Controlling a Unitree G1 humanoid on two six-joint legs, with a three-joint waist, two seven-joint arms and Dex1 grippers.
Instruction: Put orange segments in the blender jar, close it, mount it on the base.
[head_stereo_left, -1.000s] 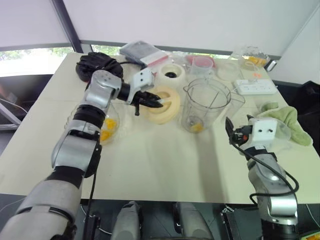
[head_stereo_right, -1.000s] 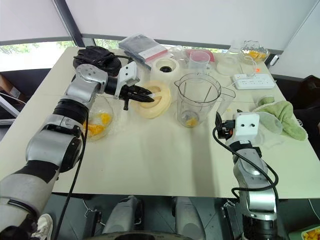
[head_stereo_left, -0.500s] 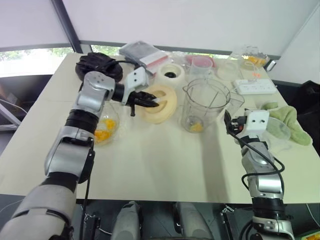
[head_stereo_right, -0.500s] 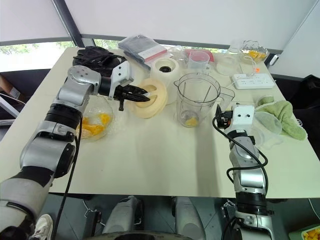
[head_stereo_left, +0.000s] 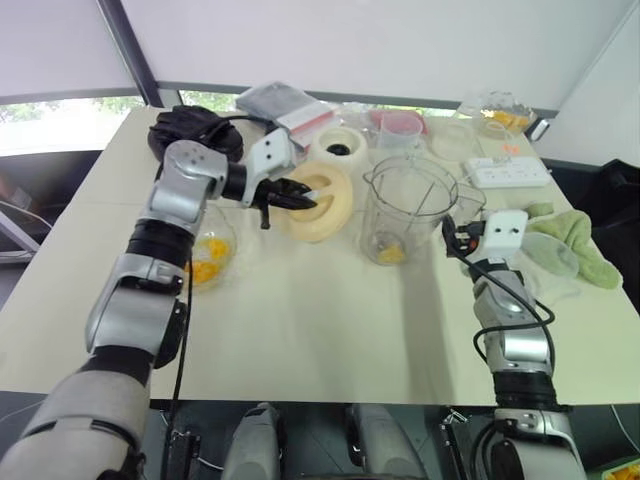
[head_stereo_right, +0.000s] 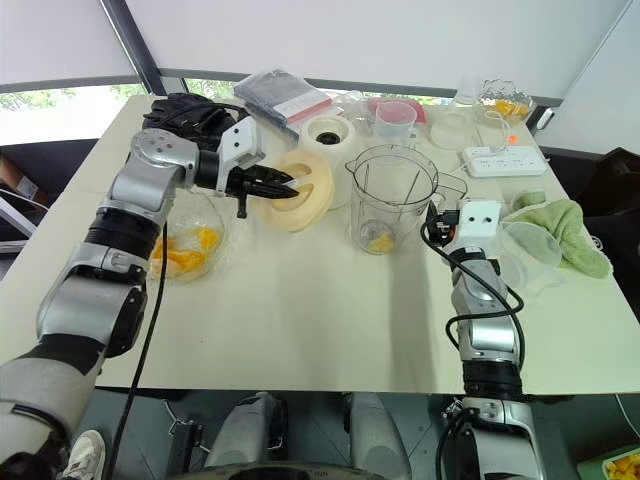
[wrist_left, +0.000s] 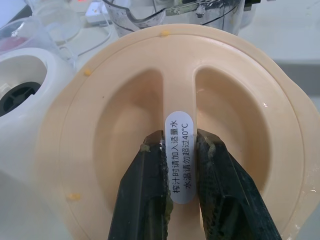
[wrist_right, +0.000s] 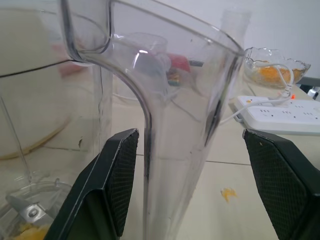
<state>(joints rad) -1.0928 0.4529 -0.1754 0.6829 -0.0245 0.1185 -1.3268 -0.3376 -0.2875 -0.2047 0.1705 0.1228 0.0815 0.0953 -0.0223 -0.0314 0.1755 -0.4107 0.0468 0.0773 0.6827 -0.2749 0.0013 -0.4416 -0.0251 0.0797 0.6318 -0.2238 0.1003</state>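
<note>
We hold the lid (wrist_left: 175, 135) by its rib in our left gripper (head_stereo_left: 303, 198), just left of the jar (head_stereo_left: 408, 210), whose handle (wrist_right: 175, 130) stands between our right gripper's (head_stereo_left: 450, 238) open fingers.

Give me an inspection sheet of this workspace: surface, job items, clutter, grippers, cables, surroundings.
Surface: beige table, front part bare.
Job items: jar upright, open, orange segments at its bottom; cream lid tilted beside it; base behind the lid.
Clutter: bowl of segments, green cloth, pink-lidded cup, grey pouch, black bundle.
Grippers: left gripper shut on the lid's ridge; right gripper open, the jar handle between its fingers.
Cables: power strip with white cord.
Surroundings: window blinds behind.
</note>
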